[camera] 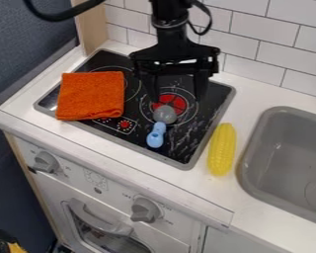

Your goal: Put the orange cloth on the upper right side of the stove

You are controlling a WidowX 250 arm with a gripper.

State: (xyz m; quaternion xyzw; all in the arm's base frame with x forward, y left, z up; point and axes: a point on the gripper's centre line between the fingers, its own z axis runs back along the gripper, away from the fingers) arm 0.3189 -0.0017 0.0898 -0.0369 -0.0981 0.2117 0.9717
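The orange cloth [91,96] lies folded in a rough square on the left side of the black stove [136,134], its lower left corner reaching the stove's front edge. Over the back right part of the stove hangs the black gripper [177,98], pointing down with its two fingers spread wide apart and nothing between them. It is to the right of the cloth and does not touch it. Between and behind the fingers, a red burner mark shows on the stove top.
A toy utensil with a blue handle [156,136] and a grey round head lies on the stove just in front of the gripper. A yellow corn cob [222,149] rests on the counter between stove and grey sink [258,123]. White tiled wall [273,47] stands behind.
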